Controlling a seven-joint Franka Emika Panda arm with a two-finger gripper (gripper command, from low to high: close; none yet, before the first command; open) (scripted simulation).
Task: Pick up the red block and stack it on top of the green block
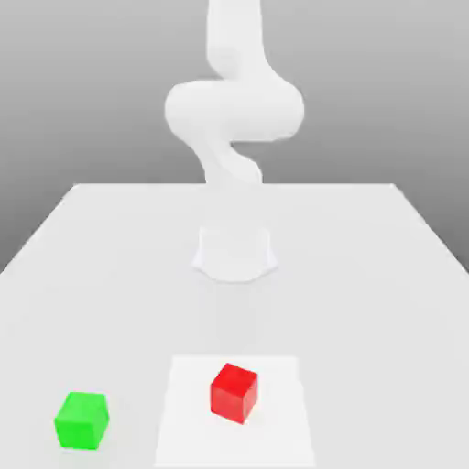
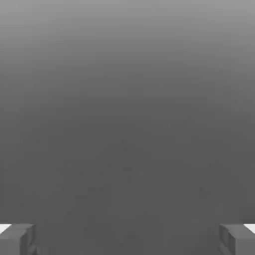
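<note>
Red block waits straight out from the arm's base, gripper spread and empty

Close to the hand camera, the gripper (image 2: 127,240) has its two fingers wide apart, nothing between them; in the exterior view, the green block (image 1: 81,421) sits nearest on the table (image 1: 366,321); slightly farther back, to the exterior view's right and well apart from it, the red block (image 1: 234,394) rests on a pale patch (image 1: 183,449), turned cornerwise; being a cube, it offers no long axis; beyond stands the only arm (image 1: 234,110), its base roughly in line with the red block; the exact bearing from gripper to block I cannot tell, though lining up with its turned faces likely comes first; no brand, label or writing is legible.
</note>
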